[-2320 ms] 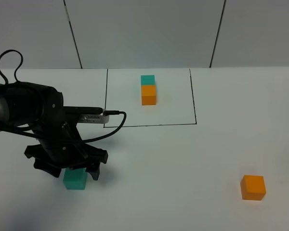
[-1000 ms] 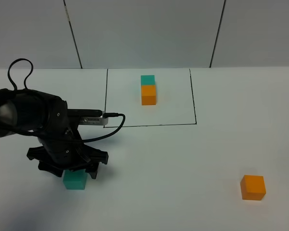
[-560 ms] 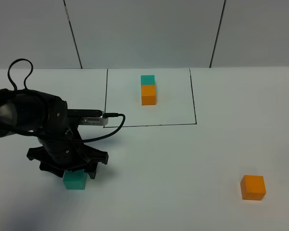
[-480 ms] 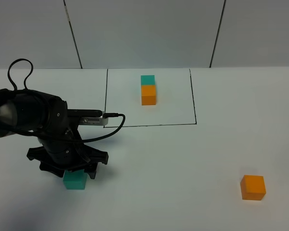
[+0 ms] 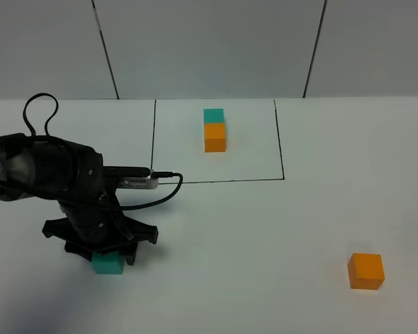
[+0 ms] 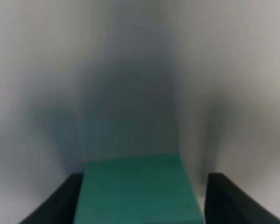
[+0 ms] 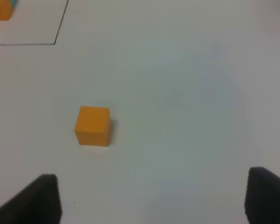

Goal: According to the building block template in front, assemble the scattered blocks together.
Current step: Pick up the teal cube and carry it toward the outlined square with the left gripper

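No legible txt, labels, nos. or signs anywhere in these views.

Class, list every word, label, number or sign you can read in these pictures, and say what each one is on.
No text can be read anywhere.
The loose teal cube, the loose orange cube and the template pair have plain faces.
The black outline is only a drawn line, not writing.
The silver part on the left arm has fine marks, too small to read.

The left arm hides the upper part of the teal cube at seven o'clock on the counter (its front face shows); the wrist view blurs it.
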Available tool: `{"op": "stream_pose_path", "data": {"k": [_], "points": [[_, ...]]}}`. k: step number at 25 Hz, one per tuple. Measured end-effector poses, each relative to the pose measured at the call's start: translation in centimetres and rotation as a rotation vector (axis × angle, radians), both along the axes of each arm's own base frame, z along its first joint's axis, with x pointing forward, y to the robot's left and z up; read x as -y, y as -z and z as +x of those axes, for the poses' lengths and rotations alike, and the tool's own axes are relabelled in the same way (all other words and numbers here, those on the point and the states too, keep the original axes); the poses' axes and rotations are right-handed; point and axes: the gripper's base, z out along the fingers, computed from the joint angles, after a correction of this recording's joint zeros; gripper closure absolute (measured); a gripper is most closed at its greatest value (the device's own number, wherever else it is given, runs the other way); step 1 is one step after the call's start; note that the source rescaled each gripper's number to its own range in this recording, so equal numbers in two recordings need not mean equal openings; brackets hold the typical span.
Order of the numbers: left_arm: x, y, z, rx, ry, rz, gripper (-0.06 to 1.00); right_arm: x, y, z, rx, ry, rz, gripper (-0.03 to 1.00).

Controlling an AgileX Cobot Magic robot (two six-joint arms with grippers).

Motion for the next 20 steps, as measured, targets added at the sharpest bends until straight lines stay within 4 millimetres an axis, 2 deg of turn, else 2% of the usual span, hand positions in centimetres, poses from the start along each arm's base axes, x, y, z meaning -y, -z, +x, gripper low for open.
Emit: {"op": "stream_pose_path", "data": {"k": [1, 5, 9, 13, 15, 17, 20], "points": [[0.0, -0.3, 0.0, 0.007, 0.001, -0.002, 0.94, 0.0, 0.0, 0.0, 0.000, 0.000, 0.000, 0.32], [0.1, -1.9, 0.3, 0.025, 0.010, -0.009, 0.94, 0.0, 0.0, 0.0, 0.000, 0.000, 0.000, 0.32], [0.6, -5.1, 1.5, 0.051, 0.129, -0.009, 0.94, 0.0, 0.0, 0.0, 0.000, 0.000, 0.000, 0.32], [1.4, -8.5, 3.1, 0.112, 0.365, 0.003, 0.94, 0.0, 0.0, 0.0, 0.000, 0.000, 0.000, 0.32], [2.1, -9.4, 3.7, 0.136, 0.524, 0.018, 0.94, 0.0, 0.0, 0.0, 0.000, 0.000, 0.000, 0.32], [2.9, -9.5, 4.1, 0.144, 0.706, 0.034, 0.94, 0.0, 0.0, 0.0, 0.000, 0.000, 0.000, 0.32], [4.4, -8.7, 5.0, 0.130, 0.919, 0.049, 0.94, 0.0, 0.0, 0.0, 0.000, 0.000, 0.001, 0.32]]}}
